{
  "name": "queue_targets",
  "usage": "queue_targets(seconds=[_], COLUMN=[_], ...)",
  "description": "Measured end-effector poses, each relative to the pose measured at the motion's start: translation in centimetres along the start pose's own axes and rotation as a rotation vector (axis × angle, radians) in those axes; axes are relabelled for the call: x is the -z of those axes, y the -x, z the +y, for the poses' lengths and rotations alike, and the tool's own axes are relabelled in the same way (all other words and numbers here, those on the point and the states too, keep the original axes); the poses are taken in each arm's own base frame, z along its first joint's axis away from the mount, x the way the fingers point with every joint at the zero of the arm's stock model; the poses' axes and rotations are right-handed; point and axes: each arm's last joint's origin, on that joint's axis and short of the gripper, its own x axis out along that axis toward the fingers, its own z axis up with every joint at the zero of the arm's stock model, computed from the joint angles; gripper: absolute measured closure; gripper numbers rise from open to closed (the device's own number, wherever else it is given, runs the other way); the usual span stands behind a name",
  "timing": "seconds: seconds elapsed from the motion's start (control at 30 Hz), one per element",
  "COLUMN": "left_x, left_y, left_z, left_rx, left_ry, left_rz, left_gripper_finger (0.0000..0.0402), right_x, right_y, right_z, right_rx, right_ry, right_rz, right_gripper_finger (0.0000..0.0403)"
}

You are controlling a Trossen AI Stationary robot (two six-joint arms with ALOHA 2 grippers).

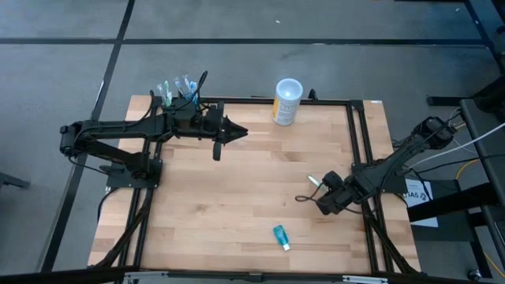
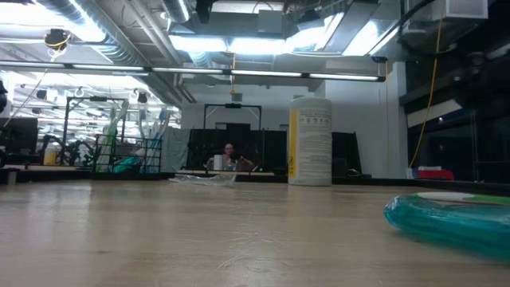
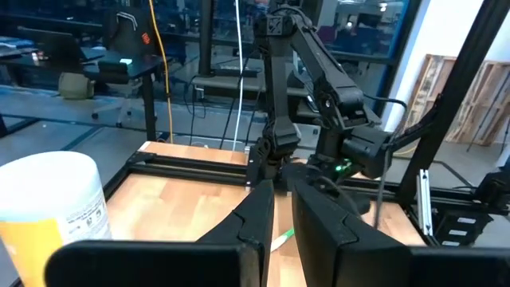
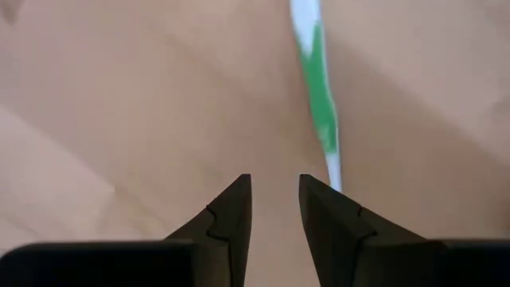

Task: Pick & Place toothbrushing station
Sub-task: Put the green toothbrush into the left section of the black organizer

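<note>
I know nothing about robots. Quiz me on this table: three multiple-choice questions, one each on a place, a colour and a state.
1. Where is the small teal bottle?
A. In a gripper
B. Lying on the table, apart from both arms
C. Inside a cup

2. What colours is the toothbrush ahead of the right gripper?
A. White and green
B. Red and black
C. All yellow

3. How is the right gripper?
A. Clamped on the toothbrush
B. Holding the bottle
C. Open, holding nothing

Answers:
1 B: the high view shows it alone on the wood.
2 A: the right wrist view shows a white handle with green.
3 C: only bare table shows between its fingers.
</note>
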Motion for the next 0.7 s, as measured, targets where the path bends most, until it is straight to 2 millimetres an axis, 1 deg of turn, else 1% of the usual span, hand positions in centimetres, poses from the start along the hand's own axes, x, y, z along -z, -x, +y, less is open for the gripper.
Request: queue_targets(seconds=[0.17,0.3,0.5,0.7], left_x=[0.0,0.0,-0.1,0.0], left_y=[0.0,0.0,0.1,0.2], left_z=[0.0,0.0,-0.3,-0.6], left_rx=[0.000,0.001,0.027,0.041], left_ry=[0.000,0.000,0.016,0.011], left_rz=[0.000,0.000,0.001,0.006], left_gripper_finger=[0.0357,0.0357,0.0357,0.0357], right_x=[-1.7,-2.5,-2.7,-2.7], right_y=[-0.2,-0.9,-2.0,-2.4], right_z=[-0.1,-0.2,0.2,0.3], right_rx=[0.020,0.072,0.089,0.111], right_ry=[-0.030,0.006,0.060,0.046], right_rz=[-0.075,-0.062,0.025,0.012], right_gripper_finger=[0.0293,0.0293,0.0293,0.0293])
